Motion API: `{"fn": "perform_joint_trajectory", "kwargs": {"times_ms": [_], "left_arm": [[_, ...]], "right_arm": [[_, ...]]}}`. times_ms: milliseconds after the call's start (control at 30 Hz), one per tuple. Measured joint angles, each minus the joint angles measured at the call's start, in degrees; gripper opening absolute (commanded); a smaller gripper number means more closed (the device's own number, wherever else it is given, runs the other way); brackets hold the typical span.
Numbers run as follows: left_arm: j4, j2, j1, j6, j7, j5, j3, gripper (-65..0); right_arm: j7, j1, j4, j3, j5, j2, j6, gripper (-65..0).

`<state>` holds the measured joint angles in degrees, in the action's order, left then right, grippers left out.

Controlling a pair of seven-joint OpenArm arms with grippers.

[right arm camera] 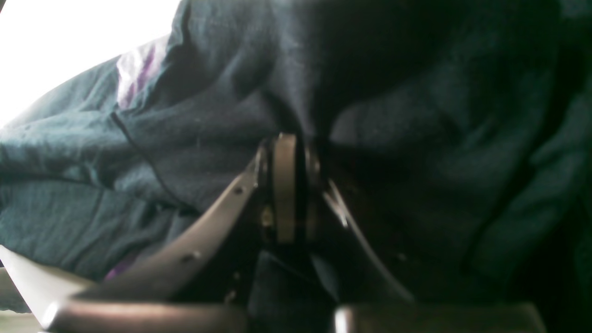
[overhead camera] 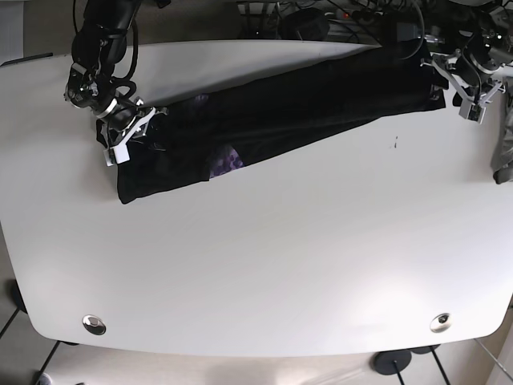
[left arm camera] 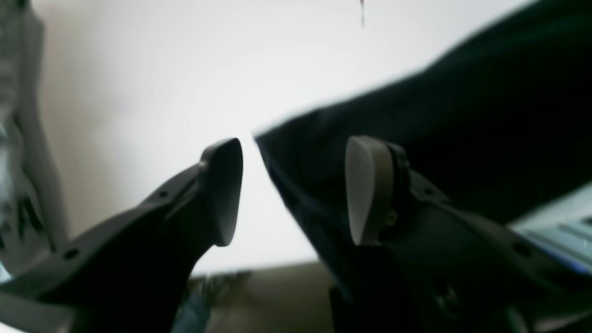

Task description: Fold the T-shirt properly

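The black T-shirt [overhead camera: 280,112] lies as a long band across the back of the white table [overhead camera: 264,257], with a purple print [overhead camera: 228,160] showing near its left end. My right gripper [overhead camera: 120,135] is at that left end. In the right wrist view it [right arm camera: 289,185] is shut on a fold of the dark T-shirt [right arm camera: 416,138]. My left gripper [overhead camera: 463,87] is at the shirt's right end. In the left wrist view it [left arm camera: 293,189] is open, with the edge of the T-shirt [left arm camera: 462,115] lying between its fingers, close to the right pad [left arm camera: 365,189].
Cables and equipment [overhead camera: 321,20] sit behind the table's back edge. A grey object [overhead camera: 503,156] hangs at the right edge. Two metal discs [overhead camera: 94,323] [overhead camera: 440,322] are set near the front corners. A small dark mark [overhead camera: 394,143] is on the table.
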<state>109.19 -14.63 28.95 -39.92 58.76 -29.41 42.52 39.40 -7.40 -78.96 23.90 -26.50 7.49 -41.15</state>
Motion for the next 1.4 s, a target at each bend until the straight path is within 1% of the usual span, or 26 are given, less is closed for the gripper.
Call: {"fn": "perform_joint_trajectory", "kwargs": {"times_ms": [100,133,200,233,300,400,433,500,567,700,733,833,867,933,967,1000,1033,1067,1100,1133,1167,1200,1233,1267,1333,1400], "left_arm": [[-0.2,0.5,2.2,0.0,-0.2,-0.7,-2.2,-32.8],[-0.3,0.5,2.6,0.0,-0.3,-0.9,-2.2,-34.7],[-4.3,0.4,2.8,0.0,-0.5,-0.5,-2.1,-41.9],[-6.3,0.4,2.6,0.0,-0.5,-0.5,-2.1,-43.3],[-10.4,0.3,2.4,0.0,-0.5,-0.5,-2.1,-43.6],[-16.4,-0.3,-0.1,-0.1,-6.3,-1.8,-1.7,-43.8],[-18.0,-0.5,-0.7,-0.1,-7.4,-1.7,-1.7,-43.9],[-20.6,-1.3,-3.9,-0.7,-8.4,0.2,-1.9,-43.9],[-23.3,-1.6,-7.8,-0.7,-9.3,3.4,-1.6,-43.8],[-31.0,-2.6,-20.3,-0.7,-9.4,12.7,-1.9,-43.5],[-33.8,-3.2,-23.6,-0.7,-9.4,14.2,-3.0,-43.5],[-38.2,-5.1,-28.8,-0.5,-9.1,15.8,-6.5,-43.5],[-37.8,-5.1,-29.7,-0.3,-8.5,16.6,-7.4,-43.5],[-31.8,-4.6,-27.5,0.0,-5.6,17.9,-7.8,-43.3],[-29.3,-4.6,-25.9,0.0,-5.5,18.0,-7.8,-43.3],[-27.0,-4.6,-24.8,0.0,-5.5,17.8,-7.7,-43.2],[-25.4,-4.8,-24.0,0.0,-5.4,16.4,-7.6,-41.4],[-24.6,-4.9,-22.9,0.0,-5.5,12.5,-7.2,-36.3],[-24.6,-5.1,-22.1,-0.1,-5.5,9.8,-6.4,-32.4],[-24.6,-5.6,-21.3,-0.2,-5.4,7.3,-5.6,-29.2],[-24.6,-6.2,-20.8,-0.2,-4.2,5.4,-4.2,-27.6],[-24.6,-7.0,-20.7,0.0,-1.1,4.2,-2.0,-27.6],[-24.6,-7.2,-20.7,0.0,0.0,3.1,-0.6,-27.6],[-24.6,-7.0,-21.0,0.0,0.9,0.9,1.3,-27.6],[-24.6,-6.6,-22.3,0.0,1.6,0.7,3.3,-27.5],[-26.3,-6.9,-23.5,0.0,1.0,-0.2,4.0,-27.4]], "right_arm": [[0.0,0.0,0.0,0.0,0.0,0.0,0.00,-62.6],[0.0,0.0,0.0,0.0,0.0,0.0,0.00,-62.6],[0.0,0.0,0.0,0.0,0.0,0.0,0.02,-62.6],[0.0,0.0,0.0,0.0,0.0,0.0,0.02,-62.6],[0.0,0.0,0.0,0.0,0.0,0.0,0.00,-62.6],[0.0,0.0,0.0,0.0,0.0,0.0,0.00,-62.6],[0.0,0.0,0.0,0.0,0.0,0.0,0.00,-62.6],[0.0,0.0,0.0,-0.1,0.0,0.0,0.00,-62.6],[0.0,0.0,0.0,-0.1,0.0,0.0,0.00,-62.6],[0.0,0.0,0.0,-0.1,0.0,-0.2,0.00,-62.6],[0.0,0.0,0.0,-0.1,-0.1,-0.2,-0.02,-62.6],[0.0,0.0,0.0,0.0,-0.1,-0.8,0.00,-62.6],[-0.3,0.0,0.0,0.1,0.0,-1.2,0.15,-62.6],[-0.2,0.0,0.0,0.1,0.0,-1.5,0.17,-62.6],[-0.2,0.0,0.0,0.1,0.0,-1.5,0.17,-62.6],[-0.2,0.0,0.0,0.0,0.0,-1.5,0.17,-62.6],[-0.3,0.0,0.0,0.1,0.0,-1.5,0.17,-62.6],[-0.2,0.0,0.0,0.1,0.0,-1.5,0.17,-62.6],[-0.2,0.0,0.0,0.1,0.0,-1.6,0.20,-62.6],[-0.2,0.0,0.0,0.1,0.0,-1.7,0.17,-62.6],[-0.2,0.0,0.0,0.1,0.0,-1.6,0.17,-62.6],[-0.2,0.0,0.0,0.1,0.0,-1.6,0.17,-62.6],[-0.2,0.0,0.0,0.1,0.0,-1.6,0.20,-62.6],[-0.2,0.0,0.0,0.1,0.0,-1.7,0.17,-62.6],[-0.3,0.0,0.0,0.0,-0.1,-1.8,0.17,-62.6],[-0.2,0.0,0.0,0.1,0.0,-1.8,0.20,-62.6]]}}
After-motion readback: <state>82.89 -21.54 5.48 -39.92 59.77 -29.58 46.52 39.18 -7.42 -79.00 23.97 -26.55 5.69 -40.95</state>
